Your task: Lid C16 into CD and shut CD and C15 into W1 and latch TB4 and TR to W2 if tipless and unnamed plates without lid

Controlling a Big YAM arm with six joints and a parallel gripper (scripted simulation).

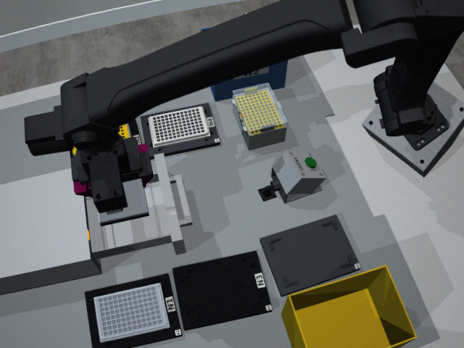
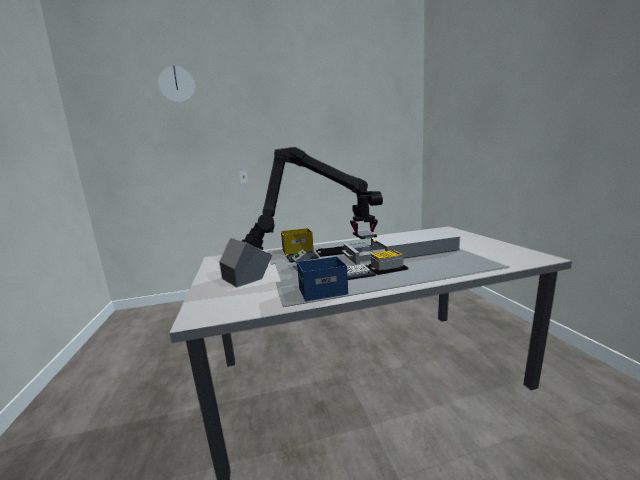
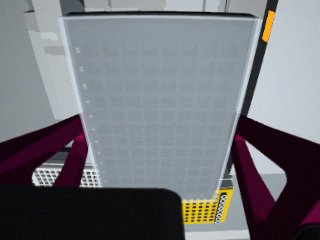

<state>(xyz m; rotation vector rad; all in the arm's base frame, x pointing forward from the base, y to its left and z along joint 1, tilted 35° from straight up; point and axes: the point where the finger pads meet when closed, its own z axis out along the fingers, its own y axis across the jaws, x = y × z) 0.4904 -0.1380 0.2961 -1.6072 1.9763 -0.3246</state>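
Note:
My gripper [image 1: 112, 183] [image 2: 363, 226] [image 3: 159, 120] is shut on the lidded black assay plate [image 1: 131, 202] [image 3: 160, 75] by its long sides. It holds the plate level, a little above the open drawer of the cooler CD [image 1: 130, 248], near the drawer's back end. The clear lid covers the whole plate. The nest N3 [image 1: 221, 290] and the lid park [image 1: 309, 252] are bare. The clear plate [image 1: 130, 311] sits on N1. The tip box TB4 [image 1: 258, 112] stands beside the green key DONE [image 1: 310, 162]. The tip rack TR [image 1: 123, 130] [image 3: 200, 212] is mostly hidden by the arm.
The yellow bin W1 [image 1: 337, 283] [image 2: 296, 240] stands at the front right. The blue bin W2 [image 1: 279, 76] [image 2: 323, 279] stands behind TB4. A white plate [image 1: 179, 126] sits on a nest beside TR. CD's housing [image 1: 37, 225] lies left of the drawer.

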